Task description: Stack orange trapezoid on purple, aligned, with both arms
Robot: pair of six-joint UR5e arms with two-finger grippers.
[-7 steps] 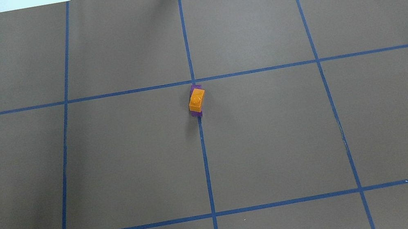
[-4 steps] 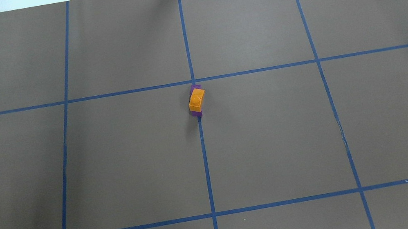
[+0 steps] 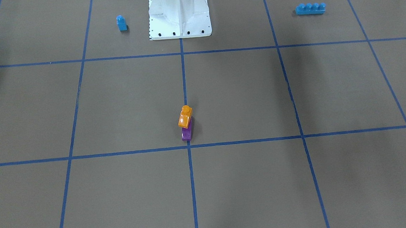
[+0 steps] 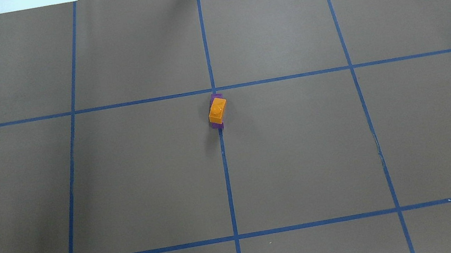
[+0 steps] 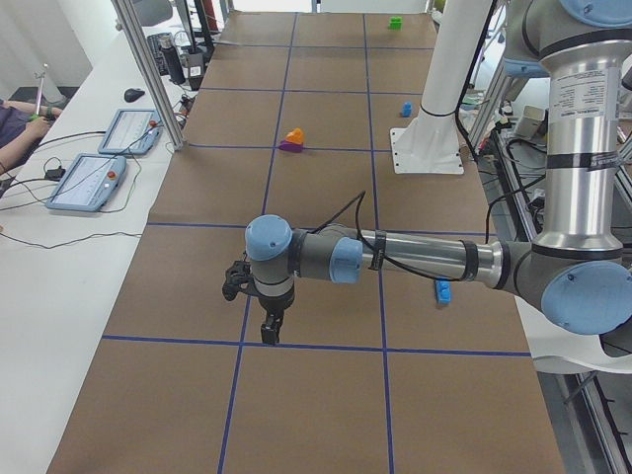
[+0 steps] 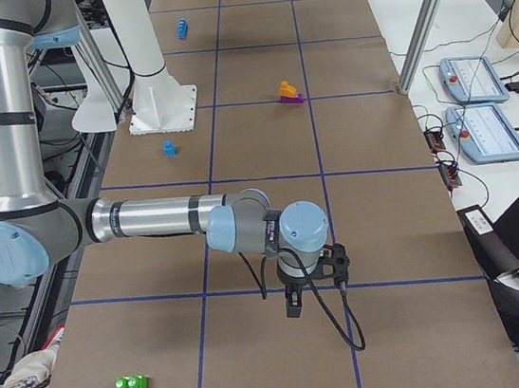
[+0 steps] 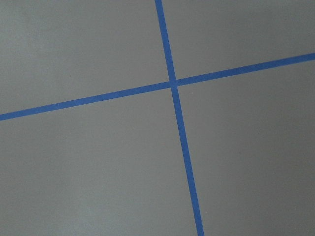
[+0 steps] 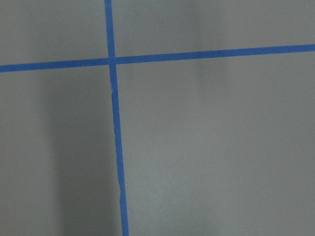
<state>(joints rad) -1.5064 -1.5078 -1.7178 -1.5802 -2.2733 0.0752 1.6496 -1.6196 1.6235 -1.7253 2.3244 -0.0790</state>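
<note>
The orange trapezoid (image 4: 217,110) sits on top of the purple brick (image 4: 218,124) near the table's middle, on the blue centre line. In the front-facing view the orange trapezoid (image 3: 185,117) looks turned a little askew on the purple brick (image 3: 187,133). No gripper touches them. My left gripper (image 5: 269,331) hangs over the mat far from the stack, in the exterior left view only. My right gripper (image 6: 293,304) hangs likewise, in the exterior right view only. I cannot tell whether either is open or shut. Both wrist views show only mat and tape lines.
A blue single-stud brick (image 3: 121,23) and a long blue brick (image 3: 310,8) lie either side of the white robot pedestal (image 3: 179,13). A green brick (image 6: 131,384) lies at the table's end on my right. Control tablets (image 5: 86,182) rest on the side bench.
</note>
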